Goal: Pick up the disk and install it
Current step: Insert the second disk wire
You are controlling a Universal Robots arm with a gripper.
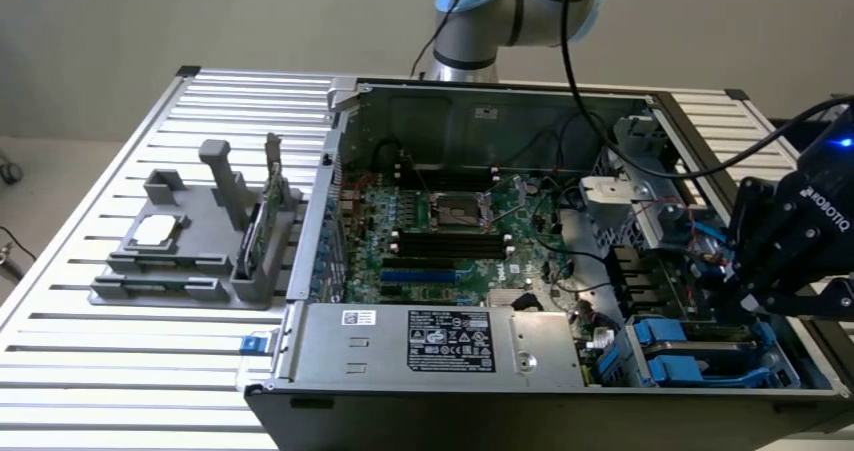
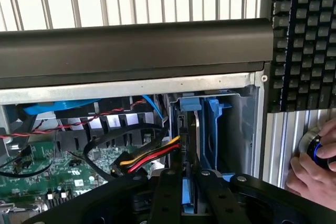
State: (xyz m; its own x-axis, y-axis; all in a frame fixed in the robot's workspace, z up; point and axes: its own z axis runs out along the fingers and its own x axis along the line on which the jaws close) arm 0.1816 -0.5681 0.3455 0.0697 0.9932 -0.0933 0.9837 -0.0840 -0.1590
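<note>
Gripper (image 2: pixel 186 179): I am reaching down into the drive corner of the case. My two black fingers (image 2: pixel 167 198) are standing nearly closed, and they appear to be pinching a thin blue-edged slab between them.
Table (image 1: pixel 80 371): slatted metal, carrying everything.
Computer case (image 1: pixel 534 411): lying open on the table, with its dark front edge running along the near side of the exterior view.
Motherboard (image 1: pixel 441 231): lying green on the case floor.
Power-supply box (image 1: pixel 441 341): sitting grey and labelled along the case's near edge, to the exterior view's left of where I am working.
Keyboard (image 2: pixel 304 40): black, lying just outside the case wall.
Fixture (image 1: pixel 200 251): a grey holder resting on the table on the exterior view's left, well apart from me.
Disk (image 2: pixel 188 109): standing on edge in the drive bay, its blue frame showing on top. I am gripping it, as far as I can tell.
Blue carrier (image 2: pixel 214 129): sitting just beside the disk in the same bay.
Cables (image 2: pixel 149 158): yellow, red and black (bundled to one plug), hanging near the bay.
Person's hand (image 2: pixel 315 169): resting on a round knob outside the case.
</note>
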